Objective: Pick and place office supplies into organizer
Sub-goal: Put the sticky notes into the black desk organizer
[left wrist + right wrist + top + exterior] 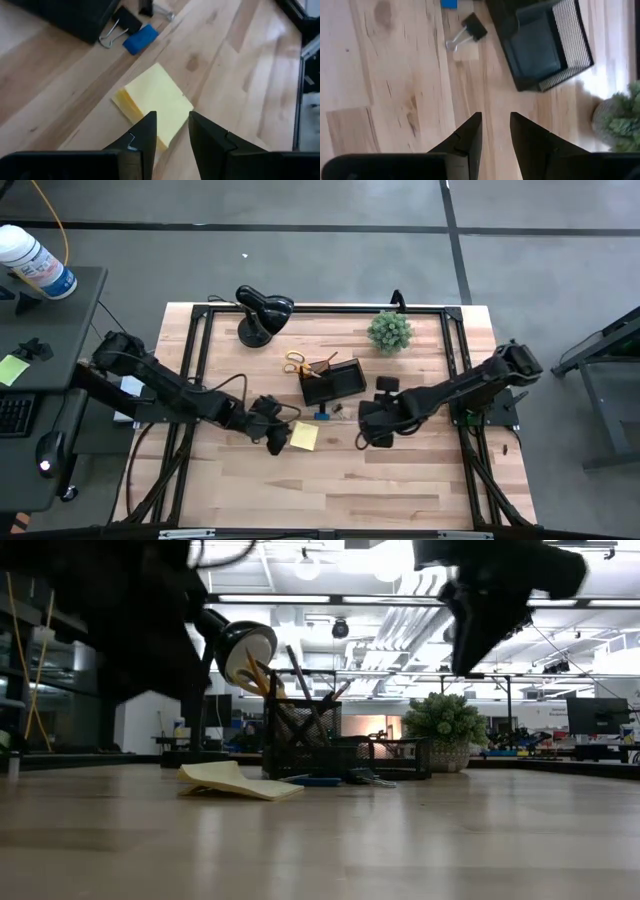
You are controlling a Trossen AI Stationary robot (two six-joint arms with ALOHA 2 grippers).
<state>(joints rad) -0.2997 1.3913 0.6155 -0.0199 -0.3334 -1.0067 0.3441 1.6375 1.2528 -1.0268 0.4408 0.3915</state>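
Note:
The yellow sticky-note pad (155, 102) lies flat on the wooden table (400, 490), in front of the black mesh organizer (333, 380). My left gripper (172, 127) hovers part open well above the table, to the left of the pad, without touching it. A small blue block (140, 39) and a black binder clip (122, 25) lie between the pad and the organizer. Yellow-handled scissors (296, 364) and pens stand in the organizer's cup (300, 725). My right gripper (495, 125) stands part open above bare wood, right of the clip (470, 29), holding nothing.
A black desk lamp (262, 312) stands at the far left of the table and a green potted plant (389, 332) at the far right of the organizer. A black frame (455, 340) borders the table's far and side edges. Bare wood fills the near half.

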